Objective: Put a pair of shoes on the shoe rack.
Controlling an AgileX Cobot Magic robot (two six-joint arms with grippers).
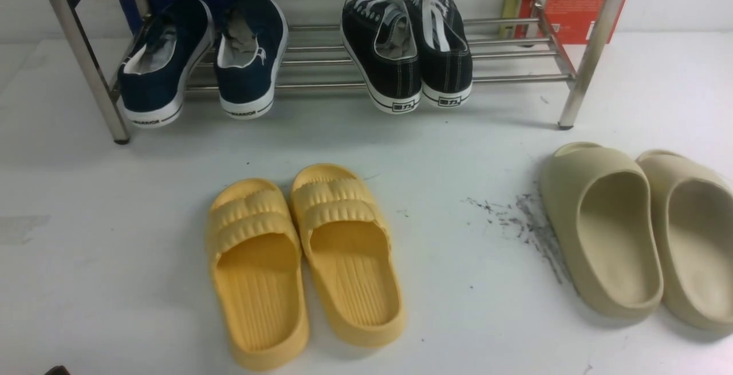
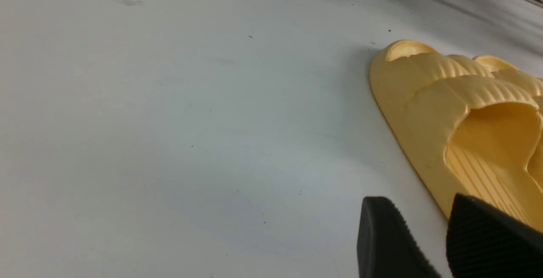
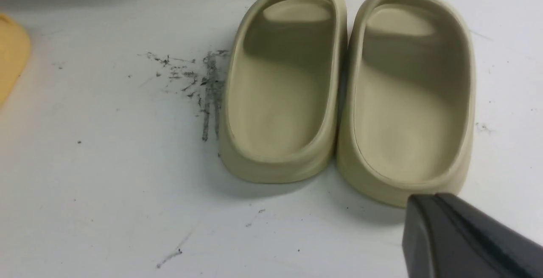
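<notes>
Two black canvas sneakers with white laces sit side by side, heels toward me, on the lower bars of the silver shoe rack (image 1: 515, 79): the left one (image 1: 382, 48) and the right one (image 1: 440, 46). My left gripper (image 2: 428, 214) is open and empty, low over the white surface beside a yellow slide; in the front view only a dark tip of it shows at the bottom left. My right gripper (image 3: 432, 206) is shut and empty, just in front of the beige slides' heels; it does not show in the front view.
Two navy lace-less sneakers (image 1: 200, 57) sit on the rack's left side. Yellow slides (image 1: 303, 260) lie on the white floor in front, also in the left wrist view (image 2: 462, 121). Beige slides (image 1: 641, 232) lie at right (image 3: 343, 87), with dark scuff marks (image 1: 518, 220) beside them.
</notes>
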